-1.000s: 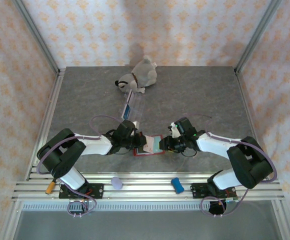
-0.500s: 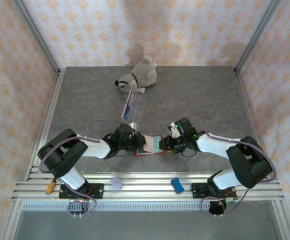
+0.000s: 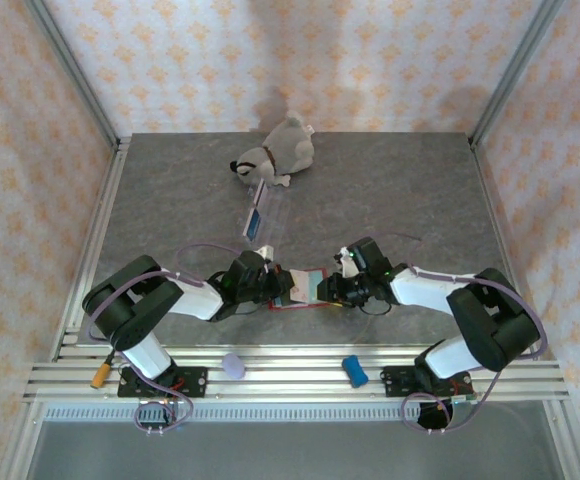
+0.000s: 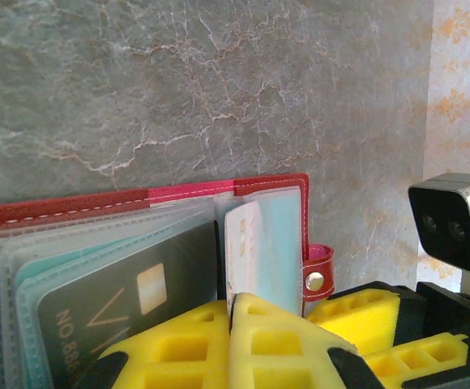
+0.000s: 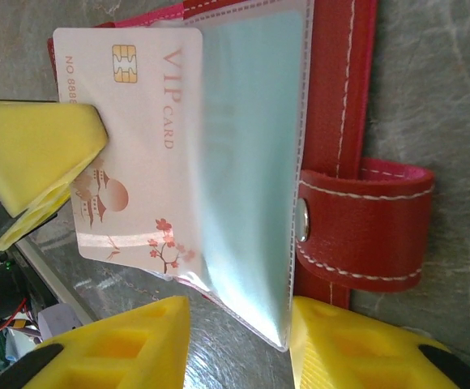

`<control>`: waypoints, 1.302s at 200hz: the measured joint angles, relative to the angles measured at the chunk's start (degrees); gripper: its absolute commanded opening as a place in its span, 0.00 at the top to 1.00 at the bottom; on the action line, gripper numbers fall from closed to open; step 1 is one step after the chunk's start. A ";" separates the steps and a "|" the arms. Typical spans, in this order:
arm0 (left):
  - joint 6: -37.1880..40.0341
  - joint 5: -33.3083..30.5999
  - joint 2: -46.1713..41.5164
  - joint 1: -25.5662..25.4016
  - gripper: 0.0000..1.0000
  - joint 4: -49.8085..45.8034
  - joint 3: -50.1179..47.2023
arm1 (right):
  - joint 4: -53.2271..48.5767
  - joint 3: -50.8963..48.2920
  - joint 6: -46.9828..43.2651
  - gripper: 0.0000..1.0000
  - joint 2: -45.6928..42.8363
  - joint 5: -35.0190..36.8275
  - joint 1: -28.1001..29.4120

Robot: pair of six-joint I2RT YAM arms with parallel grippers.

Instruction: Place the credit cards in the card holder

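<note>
Card holder (image 3: 305, 290) lies open and flat on the grey marbled counter (image 3: 400, 190), about 6 o'clock from its middle, right between both arms. It's red stitched leather with floppy clear plastic sleeves and a silver snap on the tab (image 5: 365, 235), which points to 3 o'clock in the right wrist view. White VIP card (image 5: 138, 138) is glossy with a gold chip. Its long axis runs 12 to 6 there, chip end at 12, and its 3 o'clock edge is slipped into a sleeve. Left tool (image 3: 270, 285) is clamped on the card's 9 o'clock edge. Right tool (image 3: 332, 291) has its yellow gridded fingers (image 5: 121, 340) apart, straddling the sleeve's 6 o'clock edge.
</note>
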 measured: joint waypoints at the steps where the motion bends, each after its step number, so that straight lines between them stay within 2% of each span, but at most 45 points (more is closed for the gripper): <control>1: 0.00 -0.02 0.00 -0.04 1.00 0.00 -0.02 | 0.00 0.00 0.00 0.63 0.00 0.00 0.00; 79: -0.09 -1.99 -0.37 -1.49 0.74 -0.26 0.57 | 0.11 -0.04 0.37 0.63 -0.31 0.04 0.33; 120: 0.55 -2.89 -2.10 -1.84 0.66 -4.44 1.64 | -6.25 0.39 -1.68 0.52 -6.45 4.92 1.18; 150: 1.57 -4.13 -4.07 -1.84 0.56 -8.09 2.16 | -9.86 2.32 -3.06 0.45 -10.62 9.97 2.51; 186: 3.61 -5.79 -7.02 -1.22 0.44 -14.32 3.08 | -10.45 3.26 -2.73 0.37 -11.17 16.31 5.01; 260: 6.10 -7.56 -12.04 2.58 0.40 -22.93 2.64 | -10.82 8.57 -2.58 0.34 -4.68 23.71 9.49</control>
